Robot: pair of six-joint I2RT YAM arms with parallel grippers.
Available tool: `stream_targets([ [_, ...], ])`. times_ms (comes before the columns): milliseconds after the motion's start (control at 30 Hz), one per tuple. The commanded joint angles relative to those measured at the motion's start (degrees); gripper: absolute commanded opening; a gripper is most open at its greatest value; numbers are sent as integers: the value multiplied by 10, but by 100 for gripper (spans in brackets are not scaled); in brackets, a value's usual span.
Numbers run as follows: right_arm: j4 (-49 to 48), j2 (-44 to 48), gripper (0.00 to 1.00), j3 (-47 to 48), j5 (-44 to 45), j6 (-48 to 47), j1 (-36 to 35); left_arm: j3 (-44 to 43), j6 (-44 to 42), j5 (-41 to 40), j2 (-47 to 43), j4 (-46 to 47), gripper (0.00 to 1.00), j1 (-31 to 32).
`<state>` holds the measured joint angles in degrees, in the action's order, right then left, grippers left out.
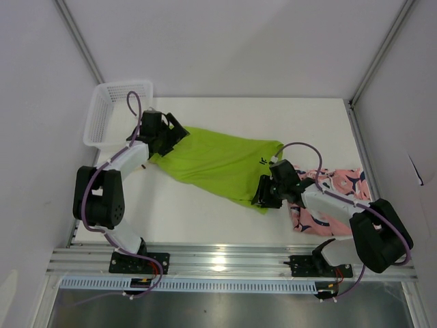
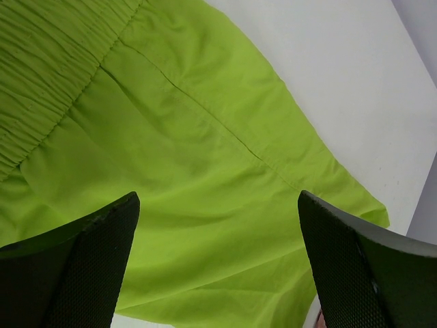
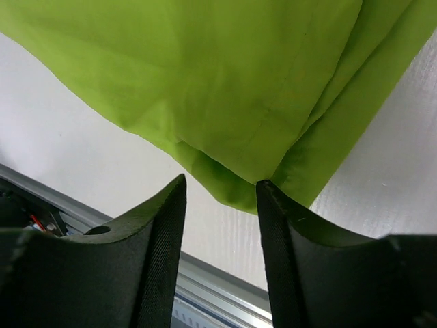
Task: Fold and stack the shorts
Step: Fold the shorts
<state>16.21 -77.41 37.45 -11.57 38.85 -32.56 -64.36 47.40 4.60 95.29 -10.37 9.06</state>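
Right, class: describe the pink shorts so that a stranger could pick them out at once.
Start at the white table and go to its near right corner. There the pink shorts lie partly under the right arm. Unlike the plain lime green shorts beside them, they carry a navy-and-white print.

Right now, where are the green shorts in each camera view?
Top external: green shorts lie mid-picture, from the left gripper down to the right gripper.
Left wrist: green shorts fill most of the picture, gathered waistband at top left.
Right wrist: green shorts cover the top, one corner dipping toward the gap between the fingers.
Shared landmark: the white table, bare beside the fabric in every view.
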Motion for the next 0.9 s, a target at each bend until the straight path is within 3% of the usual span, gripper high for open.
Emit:
stream_targets([
  [0, -55, 0, 47, -5, -7, 24, 6, 11, -17, 2, -32, 16, 98, 3],
  [267, -68, 7, 39, -25, 1, 35, 28, 22, -18, 0, -36, 22, 98, 4],
  [367, -78, 13, 16, -33, 8, 34, 35, 20, -18, -4, -35, 22, 98, 4],
  [433, -75, 20, 11, -35, 24, 32, 37, 19, -18, -4, -34, 20, 98, 4],
  [467, -78, 23, 0, -38, 26, 26, 38, 18, -18, -6, -34, 20, 98, 3],
  [867, 48, 130, 0, -63, 5, 20, 42, 5, -28, -29, -17, 11, 98, 4],
])
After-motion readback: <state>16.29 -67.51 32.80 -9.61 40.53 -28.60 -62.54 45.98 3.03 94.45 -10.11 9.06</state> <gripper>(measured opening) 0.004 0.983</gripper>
